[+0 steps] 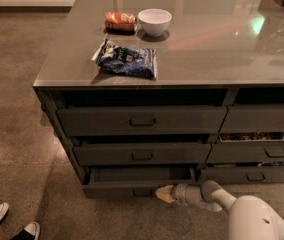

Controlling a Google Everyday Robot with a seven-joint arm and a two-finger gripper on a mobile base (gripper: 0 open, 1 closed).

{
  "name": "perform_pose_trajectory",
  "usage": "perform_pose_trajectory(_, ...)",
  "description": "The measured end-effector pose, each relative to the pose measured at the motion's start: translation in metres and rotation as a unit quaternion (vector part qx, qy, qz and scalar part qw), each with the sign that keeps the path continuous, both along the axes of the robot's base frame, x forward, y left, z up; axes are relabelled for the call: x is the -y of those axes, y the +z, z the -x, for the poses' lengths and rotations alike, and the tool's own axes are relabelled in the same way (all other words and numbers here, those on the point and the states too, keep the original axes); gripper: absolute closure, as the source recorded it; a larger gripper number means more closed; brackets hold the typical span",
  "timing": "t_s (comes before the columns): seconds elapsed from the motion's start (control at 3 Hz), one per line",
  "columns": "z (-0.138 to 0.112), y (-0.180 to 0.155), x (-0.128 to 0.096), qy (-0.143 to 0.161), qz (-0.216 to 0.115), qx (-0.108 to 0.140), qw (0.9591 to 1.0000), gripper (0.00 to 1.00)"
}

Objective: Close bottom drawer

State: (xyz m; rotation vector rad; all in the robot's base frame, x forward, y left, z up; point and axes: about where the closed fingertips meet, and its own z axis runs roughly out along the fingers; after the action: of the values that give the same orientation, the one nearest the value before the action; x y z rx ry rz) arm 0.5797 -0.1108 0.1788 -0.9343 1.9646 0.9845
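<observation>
The bottom drawer (127,188) is the lowest of the wide dark grey stack and stands pulled out a little, its dark interior (137,174) showing. Its small handle (142,192) is on the slim front panel. My gripper (163,193) reaches in low from the right, its pale tip against the right part of the drawer front, just right of the handle. The white arm (252,216) fills the lower right corner.
Two taller wide drawers (142,120) sit above. Narrower drawers (262,151) are at right, one ajar with contents showing. On the counter (207,49) lie a blue chip bag (127,59), a white bowl (154,21) and a red packet (120,20). A person's shoes (17,224) are at lower left.
</observation>
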Motion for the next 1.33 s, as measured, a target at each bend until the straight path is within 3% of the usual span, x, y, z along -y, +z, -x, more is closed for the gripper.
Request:
perform_pose_trajectory(0.67,-0.005,0.004,-0.002,-0.007,-0.002,0.006,1.0,0.11)
perform_pose_trajectory(1.0,-0.004,0.005,-0.002,-0.008,-0.003,0.008,0.9999,0.0)
perform_pose_trajectory(1.33,0.011,0.015,0.003,0.005,0.002,0.011,0.9999,0.0)
